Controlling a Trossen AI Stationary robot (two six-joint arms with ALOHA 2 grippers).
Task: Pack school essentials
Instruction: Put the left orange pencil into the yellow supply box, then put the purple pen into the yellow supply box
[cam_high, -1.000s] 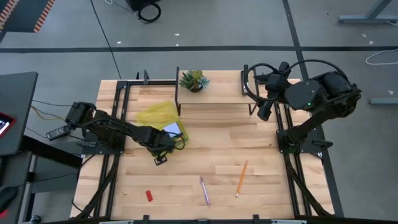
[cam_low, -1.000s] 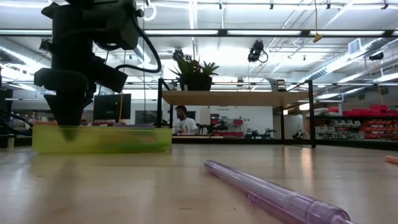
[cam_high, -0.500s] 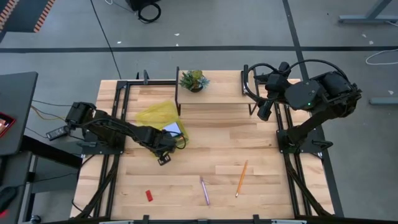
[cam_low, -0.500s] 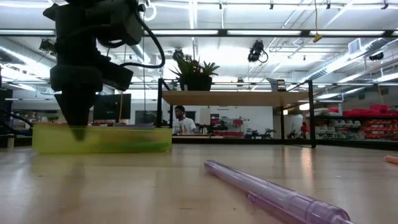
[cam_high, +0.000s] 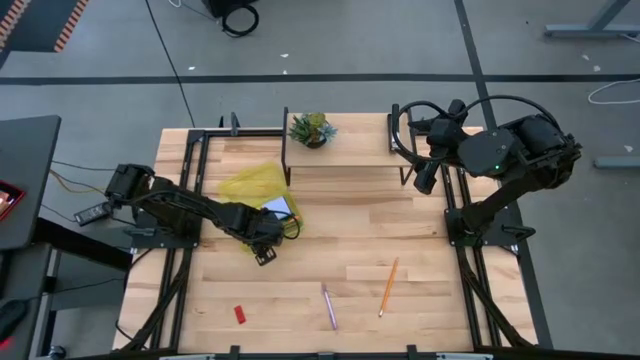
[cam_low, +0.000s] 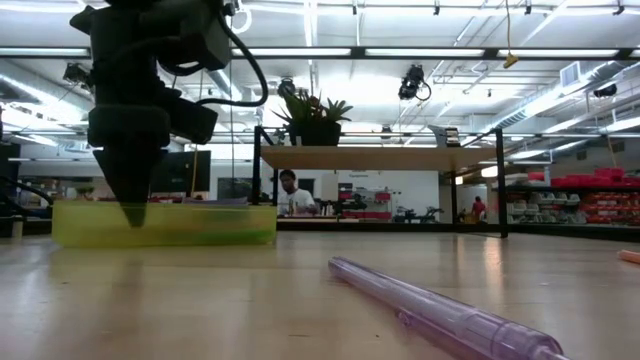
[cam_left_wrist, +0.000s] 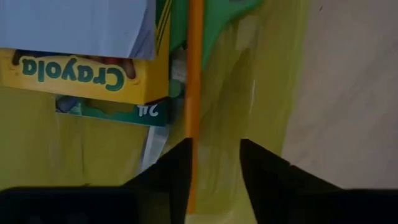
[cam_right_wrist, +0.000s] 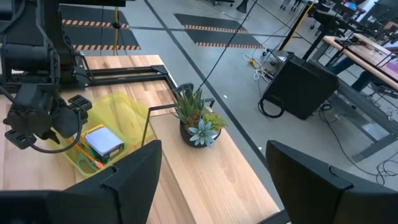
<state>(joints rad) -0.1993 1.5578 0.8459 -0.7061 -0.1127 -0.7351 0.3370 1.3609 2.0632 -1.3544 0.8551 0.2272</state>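
A yellow-green see-through pouch (cam_high: 255, 190) lies on the table's left half. In it are a Crayola crayon box (cam_left_wrist: 81, 74), a pale blue notepad (cam_left_wrist: 74, 25), green-handled scissors (cam_left_wrist: 217, 25) and an orange pencil (cam_left_wrist: 194, 93). My left gripper (cam_left_wrist: 216, 146) points down over the pouch's near end, open. A second orange pencil (cam_high: 388, 286), a purple pen (cam_high: 329, 306) and a red eraser (cam_high: 240, 314) lie on the near part of the table. My right gripper (cam_right_wrist: 212, 149) is raised at the far right, open, with nothing between its fingers. My left gripper stands open over the pouch, its fingers pointing down. The end of the orange pencil in the pouch (cam_left_wrist: 193, 180) lies along the inner side of one finger (cam_left_wrist: 174, 174). I cannot tell whether that finger touches it. The pencil rests flat in the pouch.
A small potted plant (cam_high: 310, 129) stands on a wooden shelf (cam_high: 350, 150) at the table's far edge, just behind the pouch. Black frame rails run along both sides of the table. The purple pen (cam_low: 440, 310) lies close in front of the low camera.
My left gripper has kept its place over the pouch's near end and has tipped and rolled a little. In the low view its tip has shifted slightly sideways along the pouch.
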